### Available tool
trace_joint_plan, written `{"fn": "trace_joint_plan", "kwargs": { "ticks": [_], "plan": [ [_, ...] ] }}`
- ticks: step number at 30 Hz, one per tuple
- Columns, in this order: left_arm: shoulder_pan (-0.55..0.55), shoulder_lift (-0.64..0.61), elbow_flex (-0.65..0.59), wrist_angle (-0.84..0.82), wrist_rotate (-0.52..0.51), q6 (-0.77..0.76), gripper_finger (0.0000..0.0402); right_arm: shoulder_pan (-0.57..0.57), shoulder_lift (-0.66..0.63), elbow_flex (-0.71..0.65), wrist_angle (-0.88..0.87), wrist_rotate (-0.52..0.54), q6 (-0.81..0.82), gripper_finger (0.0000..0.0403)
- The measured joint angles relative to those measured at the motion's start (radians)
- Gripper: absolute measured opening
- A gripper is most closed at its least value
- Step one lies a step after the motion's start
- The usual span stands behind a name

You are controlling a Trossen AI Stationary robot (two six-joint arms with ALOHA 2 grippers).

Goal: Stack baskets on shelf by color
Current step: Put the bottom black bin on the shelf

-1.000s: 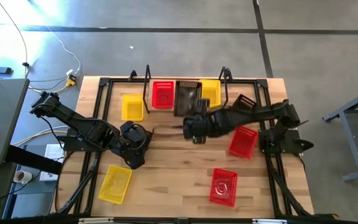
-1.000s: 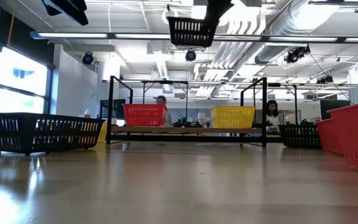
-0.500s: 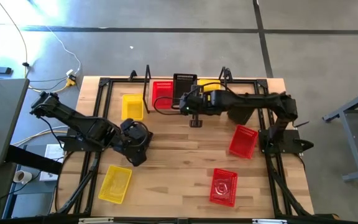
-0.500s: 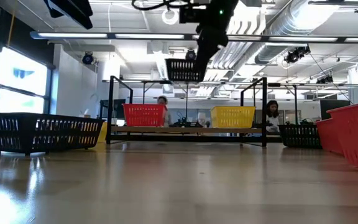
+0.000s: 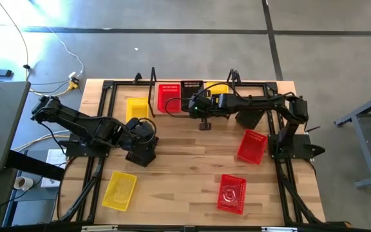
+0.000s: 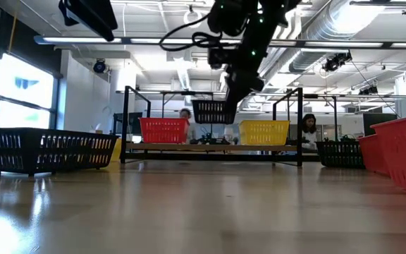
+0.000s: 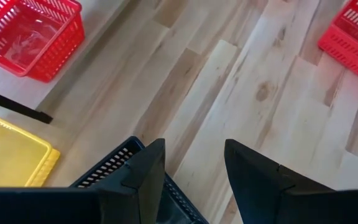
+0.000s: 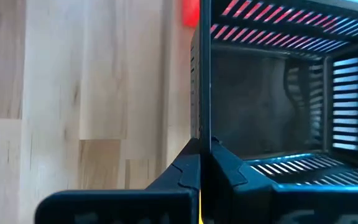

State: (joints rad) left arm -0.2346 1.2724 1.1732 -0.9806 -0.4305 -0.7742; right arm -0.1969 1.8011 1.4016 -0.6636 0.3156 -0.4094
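- My right jaws (image 8: 201,155) are pressed together on the rim wall of a black basket (image 5: 192,90), one finger inside it and one outside.
- In the low view this black basket (image 6: 213,111) hangs just above the shelf (image 6: 210,147), between the red basket (image 6: 163,130) and the yellow basket (image 6: 264,132) that stand on the plank (I cannot tell if it touches the plank).
- My left jaws (image 7: 191,171) are spread apart, holding nothing, over the rim of a second black basket (image 7: 114,171) on the table (image 5: 185,161).
- Seen from above, a yellow basket (image 5: 136,111) lies left of the shelf and another yellow one (image 5: 119,191) near the front left corner.
- Two red baskets (image 5: 252,146) lie on the right half of the table, one nearer the front (image 5: 232,194).
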Motion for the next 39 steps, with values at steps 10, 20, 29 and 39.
{"fn": "trace_joint_plan", "kwargs": {
  "ticks": [10,20,29,39],
  "plan": [
    [0.039,0.0,0.0,0.0,0.0,0.0,0.0156,-0.037,0.0,-0.074,0.109,-0.061,-0.036,0.0],
    [0.071,0.0,0.0,0.0,0.0,0.009,0.0156,-0.096,0.006,-0.076,0.115,-0.151,-0.034,0.0],
    [0.125,0.0,0.0,0.002,0.0,0.034,0.0156,-0.1,0.015,-0.076,0.114,-0.201,-0.026,0.0],
    [0.166,0.0,0.0,0.012,0.0,0.018,0.0156,-0.105,0.023,-0.076,0.114,-0.217,-0.01,0.0]
  ]
}}
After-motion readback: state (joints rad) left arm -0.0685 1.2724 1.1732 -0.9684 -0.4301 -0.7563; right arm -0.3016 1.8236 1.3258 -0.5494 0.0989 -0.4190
